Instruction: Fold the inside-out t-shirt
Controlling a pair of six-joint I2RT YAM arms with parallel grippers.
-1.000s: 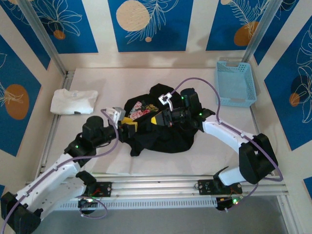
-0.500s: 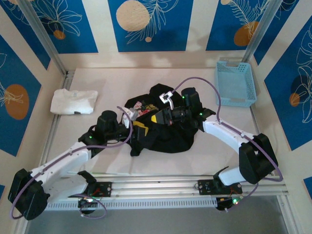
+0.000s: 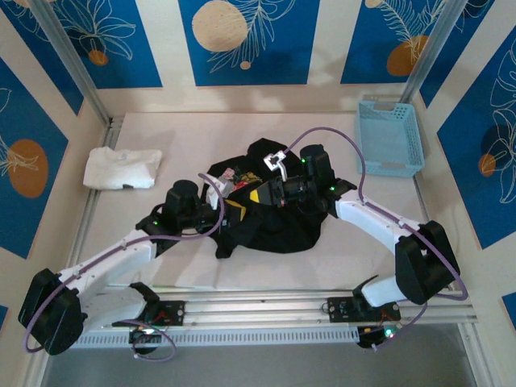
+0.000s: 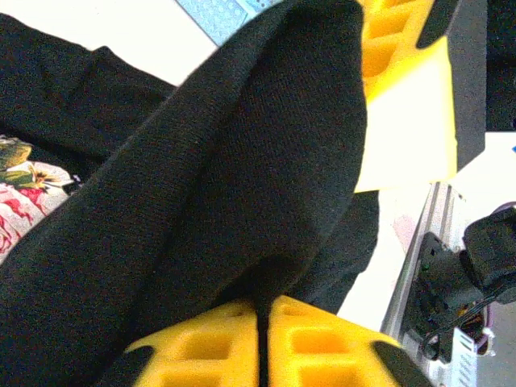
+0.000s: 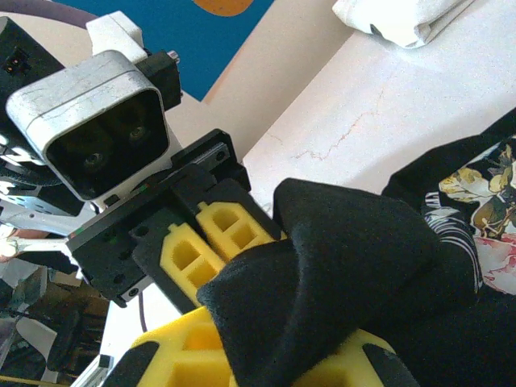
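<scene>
Garment: the inside-out t-shirt (image 3: 274, 230) lies black and crumpled in a heap mid-desk (image 3: 339, 270), with a flowered print patch showing at its upper left.
Feel: expect it to be soft, light and limp. It will sag and bunch, and it may slip out of a shallow pinch.
Hold: take hems or shoulder edges, well apart. You cannot tell the edges apart in this heap.
Left: your left end effector (image 4: 262, 316) is pressed together on a fold of the black cloth.
Right: your right end effector (image 5: 270, 359) pinches a bunch of the same cloth, just beside the left.
Surroundings: the white t-shirt (image 3: 122, 168) and the light-blue basket (image 3: 390, 137) both lie apart from the heap.
</scene>
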